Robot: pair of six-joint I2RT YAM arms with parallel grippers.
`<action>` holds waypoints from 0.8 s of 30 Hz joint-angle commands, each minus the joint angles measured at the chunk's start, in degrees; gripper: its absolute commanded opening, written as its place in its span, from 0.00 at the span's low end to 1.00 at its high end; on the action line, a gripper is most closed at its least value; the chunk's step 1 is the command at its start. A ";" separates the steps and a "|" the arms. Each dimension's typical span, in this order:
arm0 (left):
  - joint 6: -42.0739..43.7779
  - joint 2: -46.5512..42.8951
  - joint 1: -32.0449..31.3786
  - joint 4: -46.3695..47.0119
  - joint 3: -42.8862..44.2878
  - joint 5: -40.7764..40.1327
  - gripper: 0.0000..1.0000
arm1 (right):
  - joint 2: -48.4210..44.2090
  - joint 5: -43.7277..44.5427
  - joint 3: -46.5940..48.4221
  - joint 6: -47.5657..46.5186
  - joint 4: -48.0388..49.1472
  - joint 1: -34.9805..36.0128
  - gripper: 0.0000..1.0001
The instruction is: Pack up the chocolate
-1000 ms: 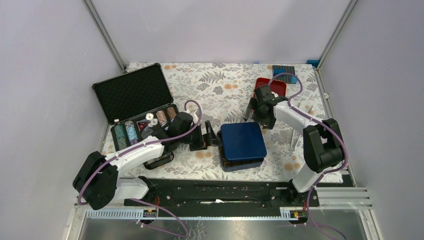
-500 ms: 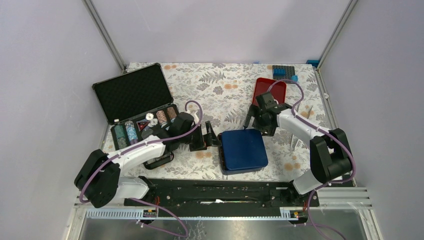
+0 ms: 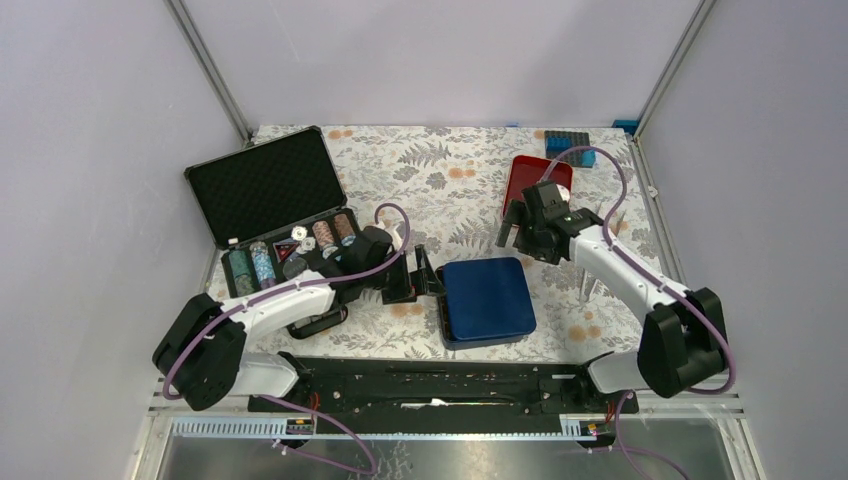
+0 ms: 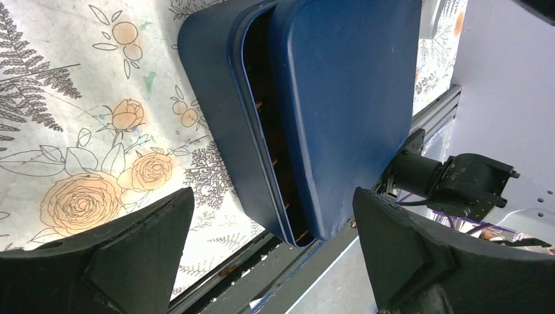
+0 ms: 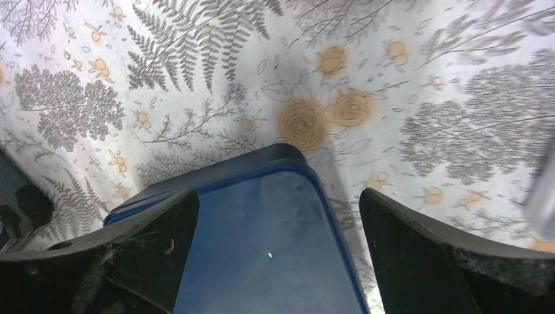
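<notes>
A dark blue box (image 3: 487,296) sits at the table's middle with its blue lid (image 4: 347,98) lying slightly askew on the base (image 4: 216,85). A dark gap with brown edges shows between them. The chocolate is hidden; none shows in any view. My left gripper (image 3: 420,272) is open and empty above the table beside the box's left side, and the box's near corner lies between its fingers (image 4: 271,196). My right gripper (image 3: 512,222) is open and empty, hovering over the box's far edge, and the lid's corner (image 5: 262,248) lies below it between the fingers (image 5: 278,196).
An open black case (image 3: 268,188) with stacks of poker chips (image 3: 290,252) lies at the left, close behind my left arm. A red tray (image 3: 540,178) and a blue block (image 3: 568,145) lie at the far right. A black rail (image 3: 450,382) runs along the near edge.
The blue lid has sunk a little lower onto the base. My right arm's elbow has swung right and its gripper has shifted slightly right. My left gripper has hardly moved.
</notes>
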 commanded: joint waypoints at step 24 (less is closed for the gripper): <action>2.25 10.03 -4.65 -9.55 3.16 -15.46 0.90 | -9.88 -1.54 -14.64 -8.49 -5.22 -8.08 0.99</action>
